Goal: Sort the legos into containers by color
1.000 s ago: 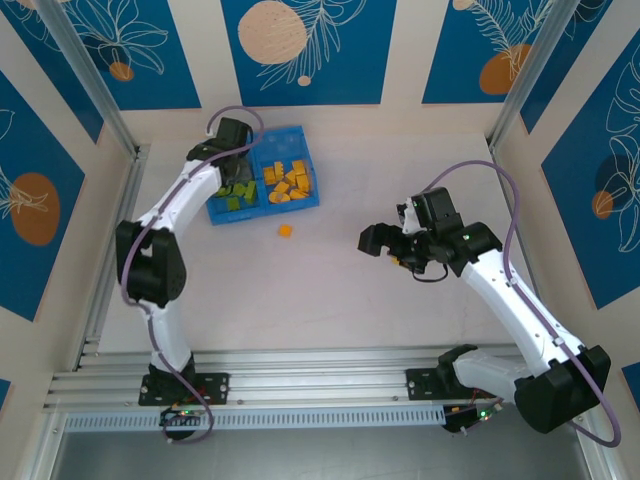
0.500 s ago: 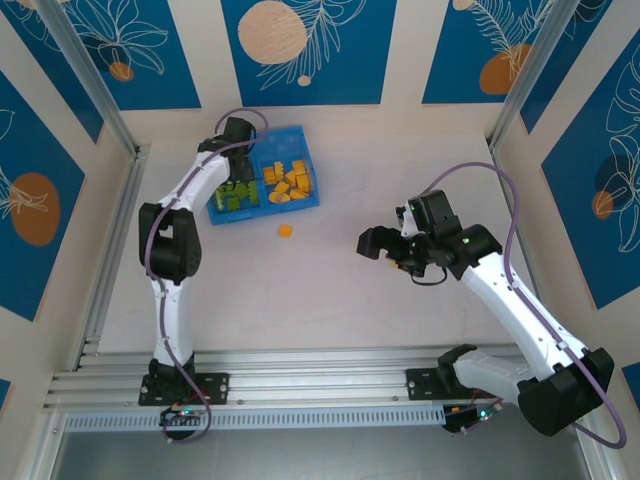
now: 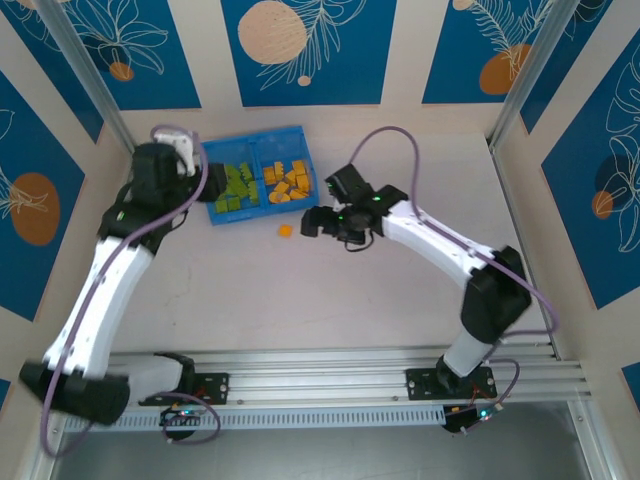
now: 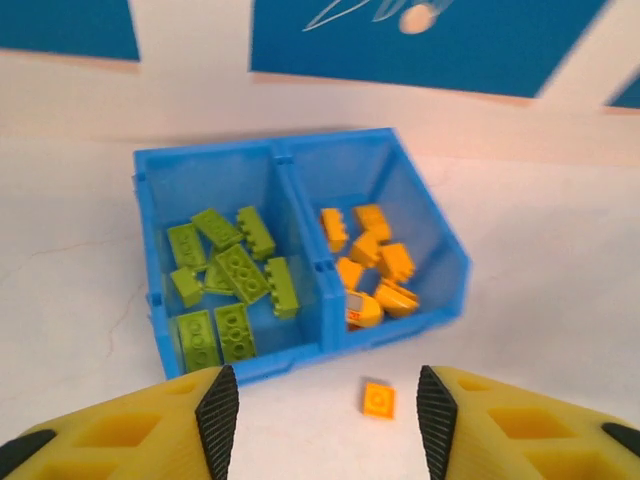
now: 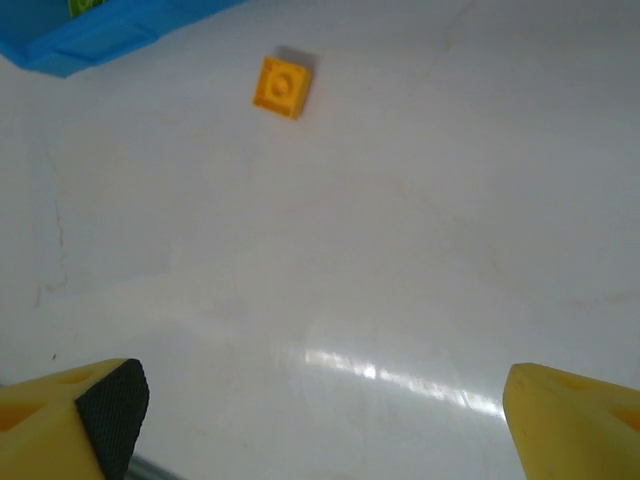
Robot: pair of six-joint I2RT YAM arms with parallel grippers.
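The blue tray sits at the back of the table, with lime green legos in its left compartment and orange-yellow legos in its right one. One small orange lego lies loose on the table just in front of the tray. My left gripper hangs by the tray's left end, open and empty; its view looks over the tray and the loose lego. My right gripper is a little to the right of the loose lego, open and empty.
The white tabletop spreads out in front of the tray. Patterned blue and cream walls close in the back and both sides. The tray's corner shows at the top left of the right wrist view.
My left arm has pulled back from above the tray to its left side. My right arm has swung left across the table, close to the loose orange lego.
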